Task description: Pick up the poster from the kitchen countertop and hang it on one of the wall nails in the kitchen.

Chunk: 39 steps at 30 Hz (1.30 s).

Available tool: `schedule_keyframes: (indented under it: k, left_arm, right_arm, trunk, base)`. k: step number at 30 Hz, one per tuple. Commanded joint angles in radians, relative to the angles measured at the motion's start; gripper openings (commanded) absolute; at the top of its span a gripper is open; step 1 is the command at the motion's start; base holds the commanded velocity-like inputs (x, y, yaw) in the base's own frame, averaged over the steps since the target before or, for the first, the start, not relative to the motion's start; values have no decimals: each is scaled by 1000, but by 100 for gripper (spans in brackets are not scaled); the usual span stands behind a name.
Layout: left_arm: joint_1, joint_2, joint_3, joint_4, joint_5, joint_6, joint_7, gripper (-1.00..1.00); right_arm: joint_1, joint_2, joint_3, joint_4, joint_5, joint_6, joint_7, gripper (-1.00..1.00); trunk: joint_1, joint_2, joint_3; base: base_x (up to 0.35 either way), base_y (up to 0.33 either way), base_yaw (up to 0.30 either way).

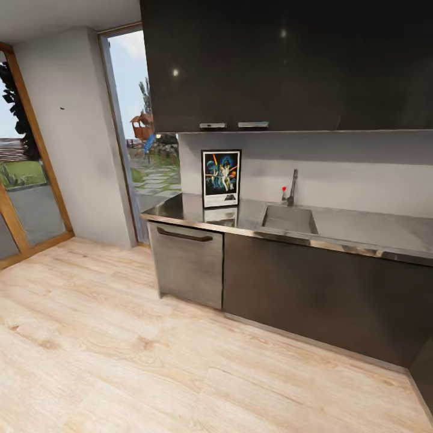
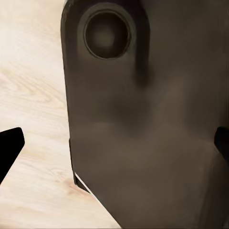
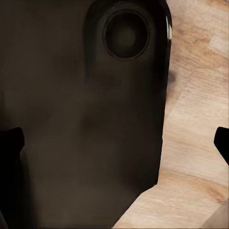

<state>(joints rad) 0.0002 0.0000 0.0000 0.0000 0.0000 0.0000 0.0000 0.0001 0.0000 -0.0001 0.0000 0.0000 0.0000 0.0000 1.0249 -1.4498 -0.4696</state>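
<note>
On countertop (image 1: 361, 225) left end: poster (image 1: 221, 178) upright against wall | floor (image 1: 150, 361) open

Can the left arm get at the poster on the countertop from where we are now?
Probably not yet: the poster stands against the wall at the back of the countertop, across open floor. The left gripper hangs open over the floor.

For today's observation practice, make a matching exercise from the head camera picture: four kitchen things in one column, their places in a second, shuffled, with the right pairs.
Things:
1. black-framed Star Wars poster
2. slim metal tap
3. tiny dark wall nail
4. rectangular steel sink basin

Places:
A. on the pale wall between the windows
B. sunk into the steel countertop
C. standing against the wall behind the countertop's left end
D. upright behind the basin

Pairs: 1-C, 2-D, 3-A, 4-B
</note>
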Motion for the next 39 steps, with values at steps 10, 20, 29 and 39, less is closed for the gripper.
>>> schedule_keyframes:
  k: [10,20,29,39]
  left_arm:
    - [33,-32,-6,-55,-3,-3,2,100]
    - [33,-32,-6,-55,-3,-3,2,100]
    - [49,-51,-2,-84,-14,-10,0,100]
    - [52,-44,6,-813,-30,-13,0,100]
  right_arm:
    - [-34,-2,5,-9,4,-32,-2,100]
    - [-34,-2,5,-9,4,-32,-2,100]
    - [-68,-26,-5,-41,-9,-51,-2,100]
    - [-90,-30,-3,-471,-10,-231,-2,100]
  trunk:
    - [0,0,0]
    - [0,0,0]
    - [0,0,0]
    - [0,0,0]
  base:
    - [0,0,0]
    - [0,0,0]
    - [0,0,0]
    - [22,1,0]
